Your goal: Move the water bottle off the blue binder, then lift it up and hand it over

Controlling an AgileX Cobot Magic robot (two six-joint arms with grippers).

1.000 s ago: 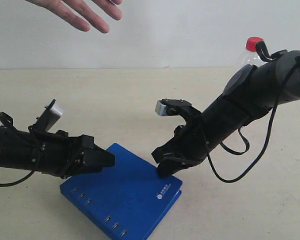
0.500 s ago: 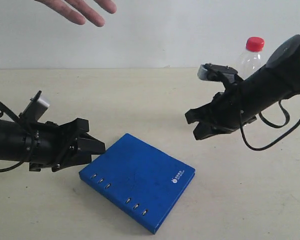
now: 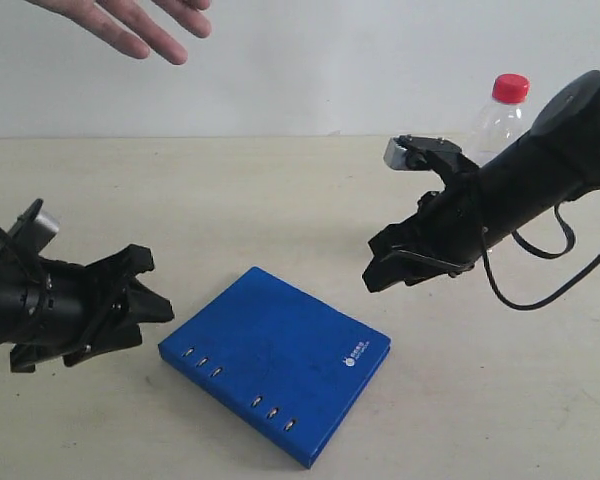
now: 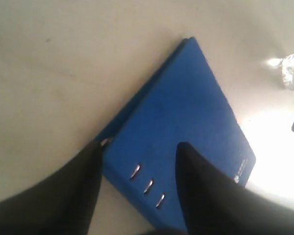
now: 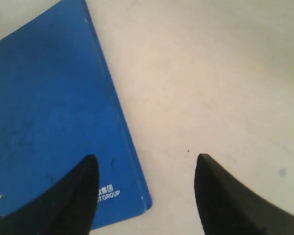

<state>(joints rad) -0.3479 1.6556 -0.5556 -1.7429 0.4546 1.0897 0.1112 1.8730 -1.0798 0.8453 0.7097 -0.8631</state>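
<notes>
On the table (image 3: pixel 230 190), centre-front, the blue binder (image 3: pixel 280 350) is lying flat, riveted spine edge facing the camera. Nothing is resting on it. The water bottle (image 3: pixel 500 115) is standing upright at the back right, well apart from the binder and partly hidden behind the right arm. A person's hand (image 3: pixel 130 20) is hovering, palm open, at the upper left.

Handling, as judged: the binder is looking stiff and light, with a smooth cover that is likely slippery. It is sitting flush on the table, so there is no gap for a finger. An edge pinch seems best, probably at the thicker spine side or a corner, tipping it up first. The bottle is looking thin-walled and light, and its contents are not showing.

Left gripper (image 3: pixel 155 290): jaws standing apart, holding nothing, sitting low just beside the binder's left corner and not touching it as far as can be told. Right gripper (image 3: pixel 372 265): jaws spread, empty, hanging above bare table near the binder's right corner.
</notes>
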